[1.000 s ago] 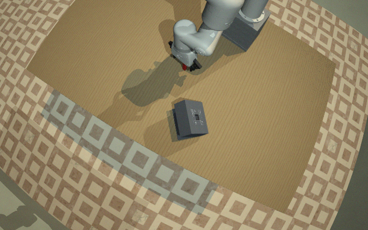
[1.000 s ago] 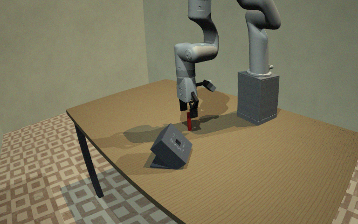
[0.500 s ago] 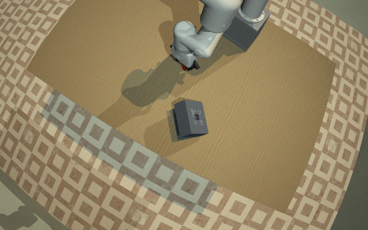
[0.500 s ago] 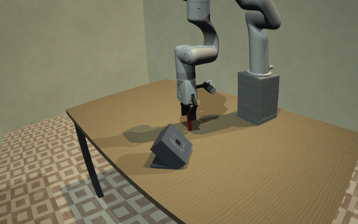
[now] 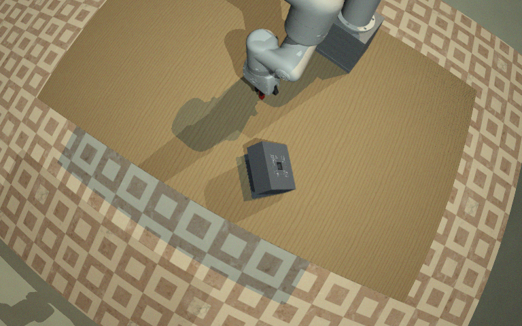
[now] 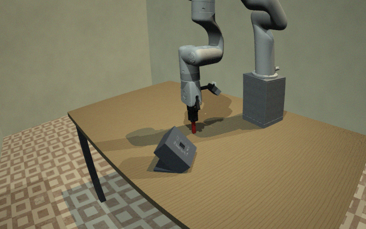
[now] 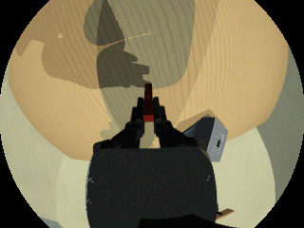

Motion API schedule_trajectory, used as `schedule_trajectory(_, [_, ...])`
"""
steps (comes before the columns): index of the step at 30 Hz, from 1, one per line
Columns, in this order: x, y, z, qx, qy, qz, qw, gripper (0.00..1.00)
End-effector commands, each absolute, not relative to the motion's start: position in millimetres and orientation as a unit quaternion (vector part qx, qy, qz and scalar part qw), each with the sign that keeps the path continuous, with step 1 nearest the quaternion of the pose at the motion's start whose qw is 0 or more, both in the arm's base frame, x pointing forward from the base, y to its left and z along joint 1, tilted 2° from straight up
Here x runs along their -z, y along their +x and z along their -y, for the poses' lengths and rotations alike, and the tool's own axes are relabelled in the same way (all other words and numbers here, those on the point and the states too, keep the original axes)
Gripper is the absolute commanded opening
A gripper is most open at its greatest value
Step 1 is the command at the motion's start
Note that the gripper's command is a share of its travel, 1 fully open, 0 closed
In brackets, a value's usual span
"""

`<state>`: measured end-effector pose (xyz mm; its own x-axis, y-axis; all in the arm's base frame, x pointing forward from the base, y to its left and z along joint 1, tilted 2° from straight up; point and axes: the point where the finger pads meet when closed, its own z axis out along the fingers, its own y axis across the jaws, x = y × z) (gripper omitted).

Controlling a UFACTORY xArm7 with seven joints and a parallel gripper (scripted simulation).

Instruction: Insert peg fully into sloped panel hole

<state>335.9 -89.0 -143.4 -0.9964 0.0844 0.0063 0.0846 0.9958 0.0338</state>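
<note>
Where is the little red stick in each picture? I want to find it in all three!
Top: the red peg peeks out under the claw, upper middle.
Exterior: it hangs upright from the claw, centre, just behind the sloped panel.
Wrist: it sticks up between the dark fingers, centre.
Shared landmark: the grey sloped panel with its hole.
</note>
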Motion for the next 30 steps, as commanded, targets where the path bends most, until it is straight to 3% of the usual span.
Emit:
schedule_trajectory(1, [127, 338, 91, 0.016, -0.042, 0.999, 0.0, 0.0])
schedule_trajectory(16, [50, 339, 94, 0.017, -0.042, 0.999, 0.0, 0.0])
schedule_trajectory(17, [75, 340, 93, 0.02, -0.041, 0.999, -0.018, 0.0])
schedule_trajectory(30, [74, 365, 87, -0.015, -0.002, 0.999, -0.044, 0.0])
